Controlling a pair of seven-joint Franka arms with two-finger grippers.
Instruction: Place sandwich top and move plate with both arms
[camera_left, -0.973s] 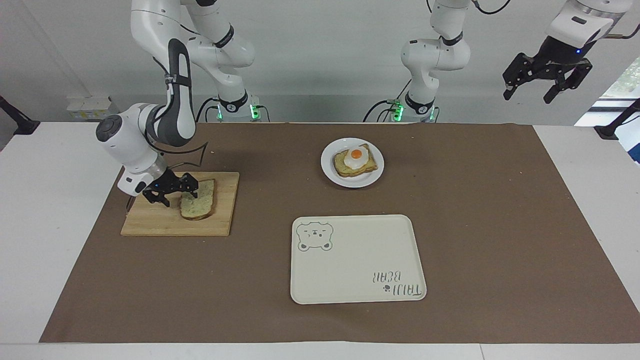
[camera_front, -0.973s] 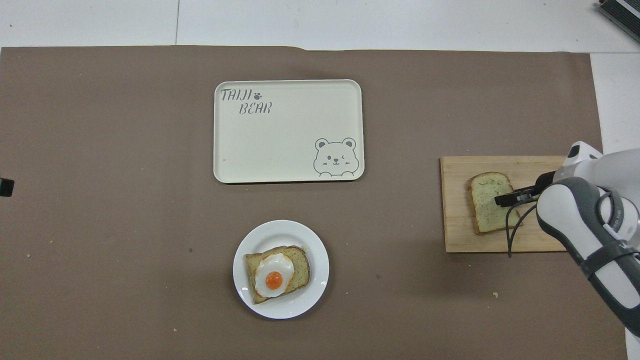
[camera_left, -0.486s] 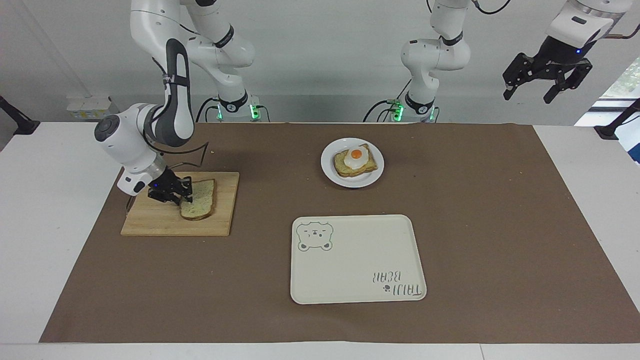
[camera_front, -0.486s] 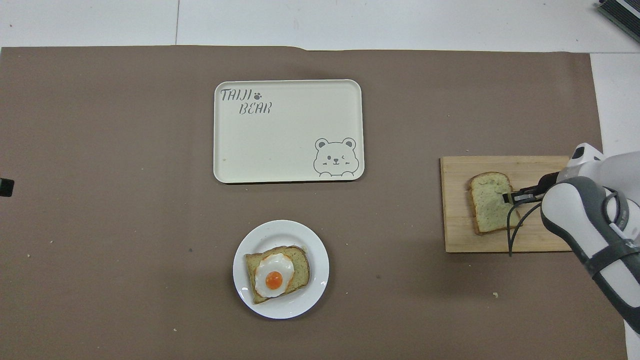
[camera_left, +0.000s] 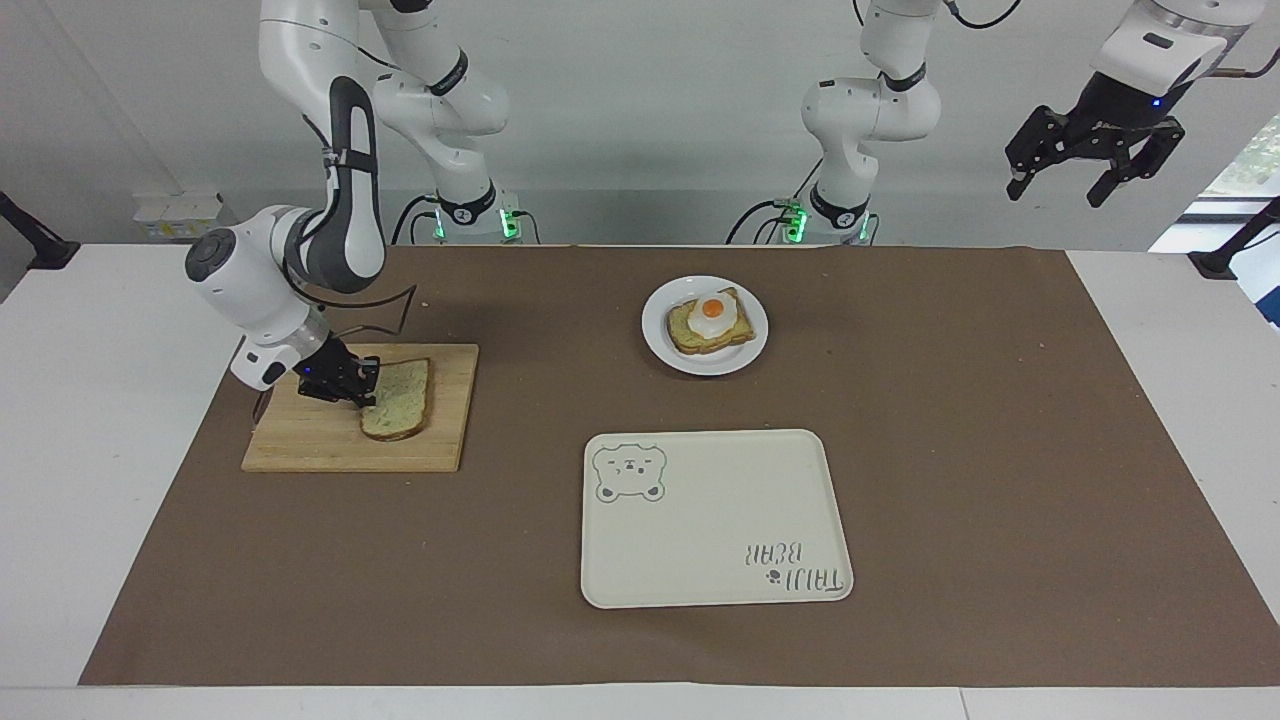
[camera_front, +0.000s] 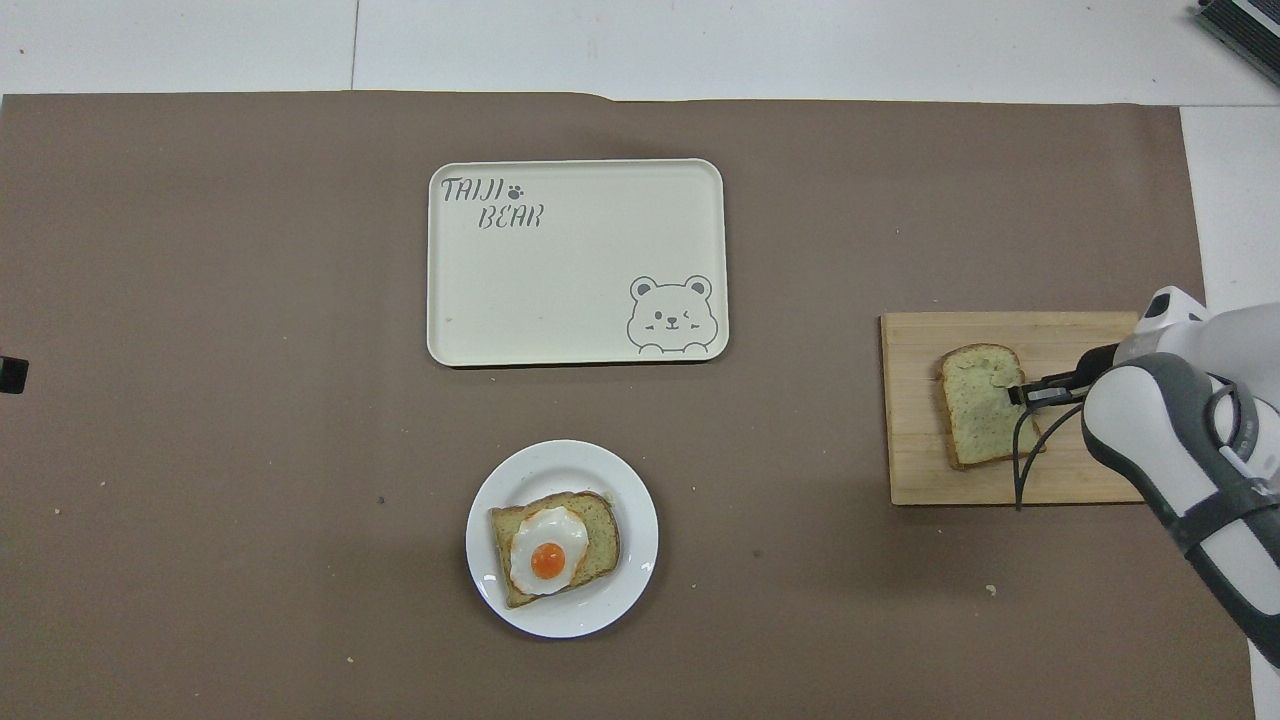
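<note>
The sandwich top (camera_left: 400, 402), a plain speckled bread slice, lies on a wooden cutting board (camera_left: 300, 445) toward the right arm's end of the table. My right gripper (camera_left: 362, 392) is low over the board and shut on the slice's edge; in the overhead view the gripper (camera_front: 1018, 393) pinches the slice (camera_front: 975, 410) at its side. The white plate (camera_left: 660, 350) stands near the robots at mid-table and carries a toast slice with a fried egg (camera_left: 708, 322); the plate also shows in the overhead view (camera_front: 620, 600). My left gripper (camera_left: 1065, 188) waits open, high above the left arm's end of the table.
A cream rectangular tray (camera_left: 700, 530) with a bear drawing and lettering lies farther from the robots than the plate, also in the overhead view (camera_front: 570, 290). A brown mat covers the table. The cutting board (camera_front: 920, 470) sits at the mat's edge.
My right gripper was open beside the bread slice and has shut on its edge. The slice still lies on the board. The left arm has not moved.
</note>
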